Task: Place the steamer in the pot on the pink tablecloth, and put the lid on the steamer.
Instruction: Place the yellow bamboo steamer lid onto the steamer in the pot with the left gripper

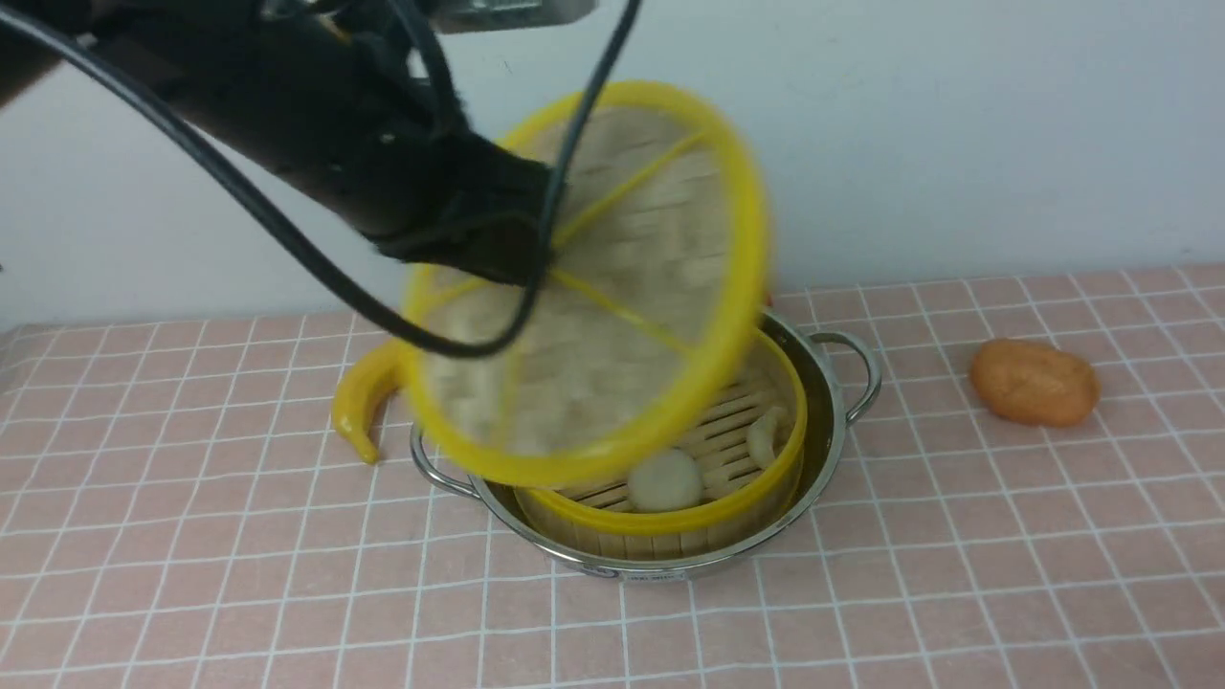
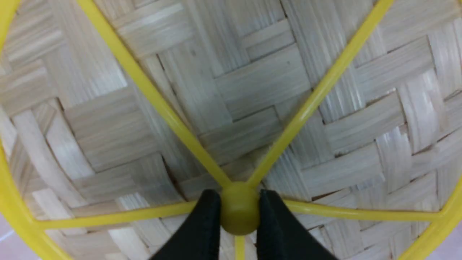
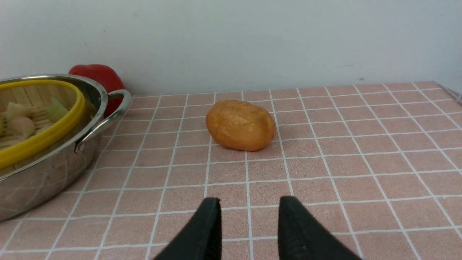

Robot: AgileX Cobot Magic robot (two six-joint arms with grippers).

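While the left gripper (image 2: 239, 202) holds the tilted woven-bamboo lid (image 1: 651, 239) by its yellow hub (image 2: 240, 218), centre frame above the slatted steamer (image 1: 737, 421) in the shiny pot (image 1: 821, 397), the right gripper (image 3: 249, 202) stands parted, empty.

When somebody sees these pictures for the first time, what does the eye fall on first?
First the lid, hanging tilted in the air over the pot, pinched at its centre by the left gripper. Under it the steamer sits inside the pot with pale food pieces in it. To the right, an orange potato-shaped thing lies on the pink tablecloth.
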